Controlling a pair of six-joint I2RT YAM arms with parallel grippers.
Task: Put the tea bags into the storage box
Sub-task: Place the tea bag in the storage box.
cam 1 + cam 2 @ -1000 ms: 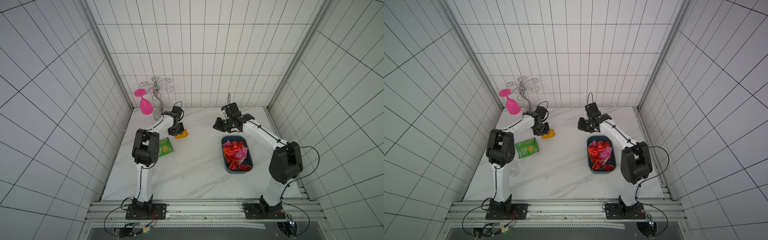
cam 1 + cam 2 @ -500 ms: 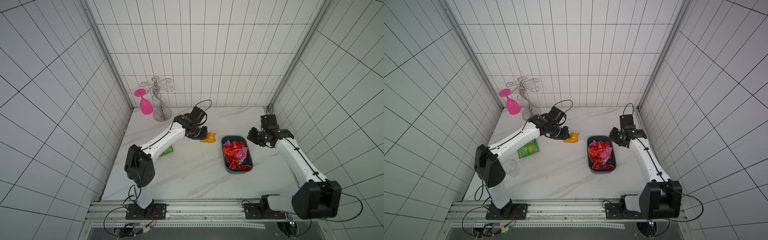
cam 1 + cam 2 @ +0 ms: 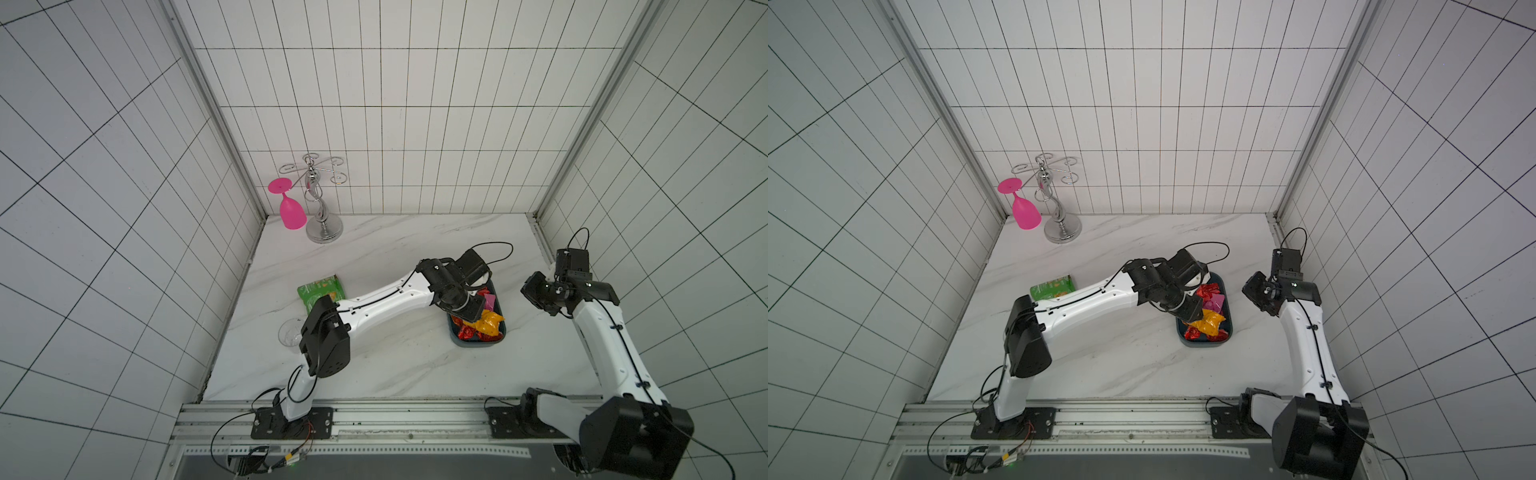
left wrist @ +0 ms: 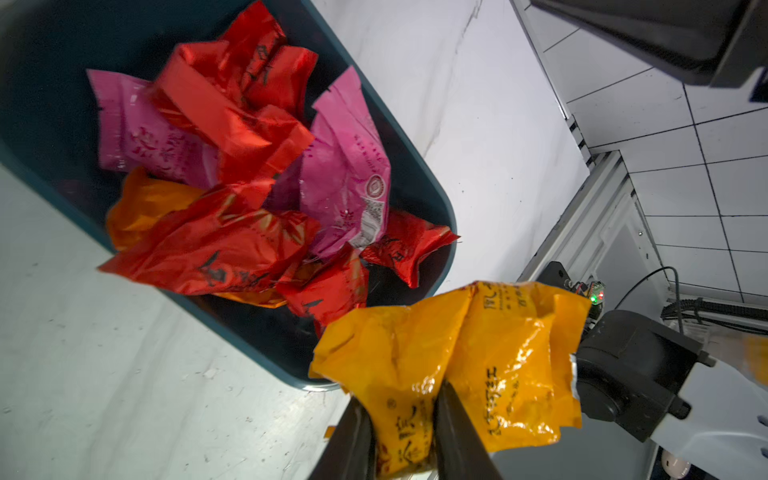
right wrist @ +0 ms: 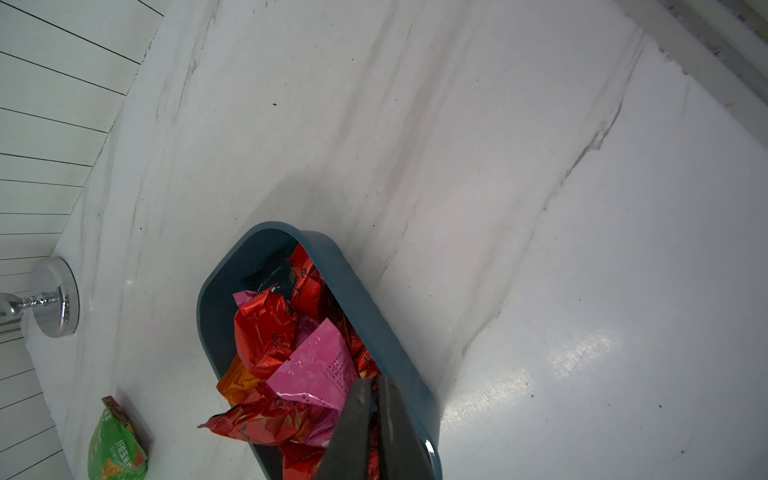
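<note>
Left wrist view: left claw (image 4: 401, 411) pinches orange tea bag (image 4: 478, 353) over the end of the storage box (image 4: 415, 187).

Tea bags (image 4: 232, 245): crinkly, shiny foil. Storage box (image 5: 365, 316): smooth plastic with a slight sheen. Worktop (image 5: 457, 166): glossy, marble-patterned. Stand (image 3: 324, 228): polished, mirror-bright metal.

We see left arm (image 3: 386, 297) & right arm (image 3: 615, 353) w/ white shells (image 3: 1084, 307), black joints (image 3: 328, 345), thin black cables (image 3: 494, 244) along ea., black base plates (image 3: 320, 424); left gripper (image 4: 401, 399), right gripper (image 5: 375, 380): dark tapered jaws.
</note>
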